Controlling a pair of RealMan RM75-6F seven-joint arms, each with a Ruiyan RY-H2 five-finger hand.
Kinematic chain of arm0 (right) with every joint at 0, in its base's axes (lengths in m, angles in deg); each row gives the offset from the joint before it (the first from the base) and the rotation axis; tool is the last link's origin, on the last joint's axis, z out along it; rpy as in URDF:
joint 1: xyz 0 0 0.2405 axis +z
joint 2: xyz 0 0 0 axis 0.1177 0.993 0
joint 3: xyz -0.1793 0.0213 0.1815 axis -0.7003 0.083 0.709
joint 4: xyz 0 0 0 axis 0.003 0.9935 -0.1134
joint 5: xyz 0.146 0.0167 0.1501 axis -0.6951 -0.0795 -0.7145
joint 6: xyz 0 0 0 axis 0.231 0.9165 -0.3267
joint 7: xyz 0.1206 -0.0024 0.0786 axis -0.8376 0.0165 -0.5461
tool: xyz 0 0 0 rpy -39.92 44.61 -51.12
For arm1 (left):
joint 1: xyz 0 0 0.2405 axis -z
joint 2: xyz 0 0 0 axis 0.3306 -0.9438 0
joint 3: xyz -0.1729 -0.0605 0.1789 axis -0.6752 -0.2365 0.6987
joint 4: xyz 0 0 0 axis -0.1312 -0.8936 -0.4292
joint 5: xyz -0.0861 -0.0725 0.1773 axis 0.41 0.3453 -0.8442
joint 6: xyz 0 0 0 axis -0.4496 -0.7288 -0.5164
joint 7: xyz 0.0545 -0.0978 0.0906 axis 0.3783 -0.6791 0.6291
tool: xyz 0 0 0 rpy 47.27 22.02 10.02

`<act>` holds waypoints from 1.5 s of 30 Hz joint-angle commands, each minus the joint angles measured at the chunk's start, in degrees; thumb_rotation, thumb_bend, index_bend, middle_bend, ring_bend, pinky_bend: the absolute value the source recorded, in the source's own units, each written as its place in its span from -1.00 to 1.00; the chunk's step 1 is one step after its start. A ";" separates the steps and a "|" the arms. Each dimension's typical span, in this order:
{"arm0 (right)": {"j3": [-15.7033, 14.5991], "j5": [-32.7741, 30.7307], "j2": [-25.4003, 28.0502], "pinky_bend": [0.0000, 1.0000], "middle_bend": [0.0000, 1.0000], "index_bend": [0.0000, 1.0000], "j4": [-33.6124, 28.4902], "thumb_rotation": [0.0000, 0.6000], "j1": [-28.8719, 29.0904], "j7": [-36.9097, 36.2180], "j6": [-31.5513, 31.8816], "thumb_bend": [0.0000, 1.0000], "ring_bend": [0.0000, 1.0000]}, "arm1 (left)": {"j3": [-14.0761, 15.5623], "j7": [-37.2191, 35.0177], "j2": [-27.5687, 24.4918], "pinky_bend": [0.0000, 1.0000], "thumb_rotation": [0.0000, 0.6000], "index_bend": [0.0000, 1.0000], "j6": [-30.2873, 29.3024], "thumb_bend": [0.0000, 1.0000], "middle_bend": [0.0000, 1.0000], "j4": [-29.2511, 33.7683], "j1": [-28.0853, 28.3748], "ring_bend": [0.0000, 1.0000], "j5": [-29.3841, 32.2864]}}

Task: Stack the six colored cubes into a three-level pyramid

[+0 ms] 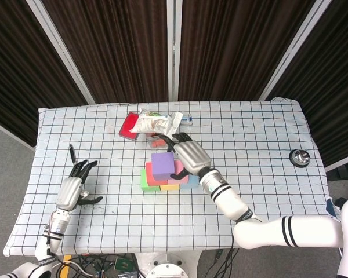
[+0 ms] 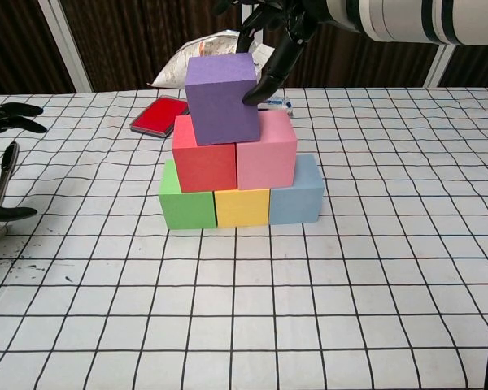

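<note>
The pyramid stands mid-table: green cube (image 2: 187, 207), yellow cube (image 2: 241, 207) and blue cube (image 2: 297, 199) in the bottom row, with red cube (image 2: 203, 166) and pink cube (image 2: 267, 158) on them. The purple cube (image 2: 221, 97) (image 1: 162, 164) sits on top, slightly tilted, over the seam between red and pink. My right hand (image 1: 188, 155) (image 2: 272, 32) holds it from its far right side, fingertips on the upper right edge. My left hand (image 1: 69, 194) hovers over the table's left, fingers apart, holding nothing.
A red flat case (image 1: 129, 124) (image 2: 159, 115) and a white crinkled bag (image 1: 153, 123) lie behind the stack. A metal utensil with a black handle (image 1: 72, 152) is near my left hand. A small metal round object (image 1: 300, 156) sits by the right edge.
</note>
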 commanded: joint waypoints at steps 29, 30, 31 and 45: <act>-0.59 -0.77 0.21 -1.00 -0.30 -1.00 0.10 1.00 0.29 0.29 -1.41 -0.69 -0.89 | -0.03 -0.04 -0.14 -0.99 1.00 -0.81 0.06 -1.00 -0.74 0.09 0.13 -1.00 -0.01; -0.61 -0.88 0.27 -1.00 -0.32 -1.00 0.07 1.00 0.34 0.30 -1.53 -0.70 -0.89 | -0.05 -0.07 -0.15 -0.99 1.00 -0.81 0.07 -1.00 -0.74 0.10 0.13 -1.00 0.00; -0.62 -0.90 0.30 -1.00 -0.33 -1.00 0.06 1.00 0.38 0.31 -1.59 -0.71 -0.89 | -0.06 -0.11 -0.16 -0.99 1.00 -0.81 0.07 -1.00 -0.74 0.12 0.13 -1.00 0.02; -0.52 -0.76 1.54 -1.00 -0.52 -1.00 -1.23 1.00 0.15 -0.76 -2.30 -0.91 -0.92 | -0.08 0.15 -0.27 -0.99 1.00 -0.81 -0.10 -1.00 -0.74 0.38 0.15 -1.00 -0.07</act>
